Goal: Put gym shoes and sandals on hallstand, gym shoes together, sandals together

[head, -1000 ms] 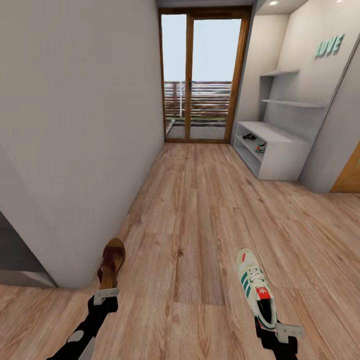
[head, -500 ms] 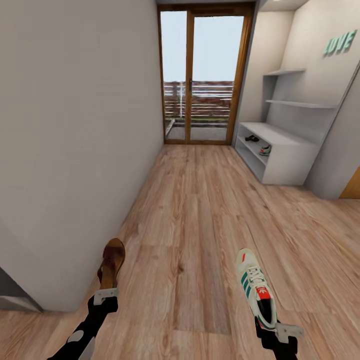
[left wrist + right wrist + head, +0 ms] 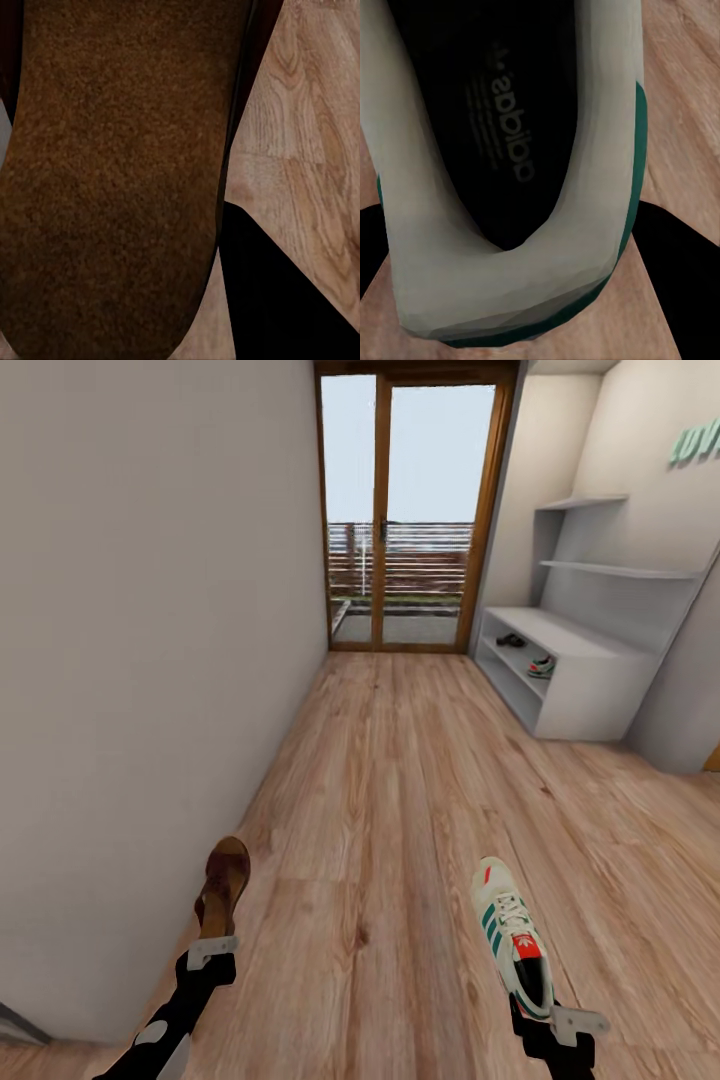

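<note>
Brown sandal (image 3: 222, 885) – white-green sneaker (image 3: 512, 937)

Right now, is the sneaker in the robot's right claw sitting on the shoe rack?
No, the sneaker is held up in the right claw over the wooden floor, with the shoe rack far down the corridor.

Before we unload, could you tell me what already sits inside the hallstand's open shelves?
The hallstand holds a dark sandal farther back and a gym shoe nearer. Its end panel hides the shelves' near end.
</note>
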Tool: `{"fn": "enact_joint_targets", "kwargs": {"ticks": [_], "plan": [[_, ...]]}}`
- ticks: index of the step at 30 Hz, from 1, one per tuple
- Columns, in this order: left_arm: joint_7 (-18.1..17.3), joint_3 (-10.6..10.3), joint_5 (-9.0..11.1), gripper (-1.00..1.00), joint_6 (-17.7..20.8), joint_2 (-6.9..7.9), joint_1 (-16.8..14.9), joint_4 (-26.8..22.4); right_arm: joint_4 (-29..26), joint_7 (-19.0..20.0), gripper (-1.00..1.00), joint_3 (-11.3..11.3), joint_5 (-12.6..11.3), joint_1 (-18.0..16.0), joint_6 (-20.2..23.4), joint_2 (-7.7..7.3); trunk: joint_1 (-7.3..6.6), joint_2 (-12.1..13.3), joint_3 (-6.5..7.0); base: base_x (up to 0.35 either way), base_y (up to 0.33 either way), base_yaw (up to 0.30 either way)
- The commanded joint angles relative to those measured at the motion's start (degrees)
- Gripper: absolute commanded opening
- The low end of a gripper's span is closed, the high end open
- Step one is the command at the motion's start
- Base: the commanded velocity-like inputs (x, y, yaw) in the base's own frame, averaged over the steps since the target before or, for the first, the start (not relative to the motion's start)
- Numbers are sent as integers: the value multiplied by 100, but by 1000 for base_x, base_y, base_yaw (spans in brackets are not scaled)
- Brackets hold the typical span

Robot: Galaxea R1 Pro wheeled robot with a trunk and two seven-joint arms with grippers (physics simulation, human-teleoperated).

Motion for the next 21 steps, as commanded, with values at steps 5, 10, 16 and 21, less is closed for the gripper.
{"fn": "enact_joint_targets", "kwargs": {"ticks": [5, 10, 16, 21], "plan": [[-50, 44, -2, -100, -11, -4, -5, 5, 1, 55, -100, -48, 24, -5, -23, 5, 2, -2, -5, 339, 0, 106], [-50, 45, -2, -100, -11, -4, -5, 5, 2, 58, -100, -48, 24, -5, -23, 5, 2, -2, -5, 339, 0, 22], [-50, 45, -2, -100, -11, -4, -5, 7, -1, 63, -100, -48, 24, -5, -18, 5, 2, -2, -5, 339, 0, 2], [-50, 45, -2, -100, -11, -4, -5, 9, -5, 64, -100, -48, 24, -5, -15, 5, 2, -2, -5, 339, 0, 0]]}}
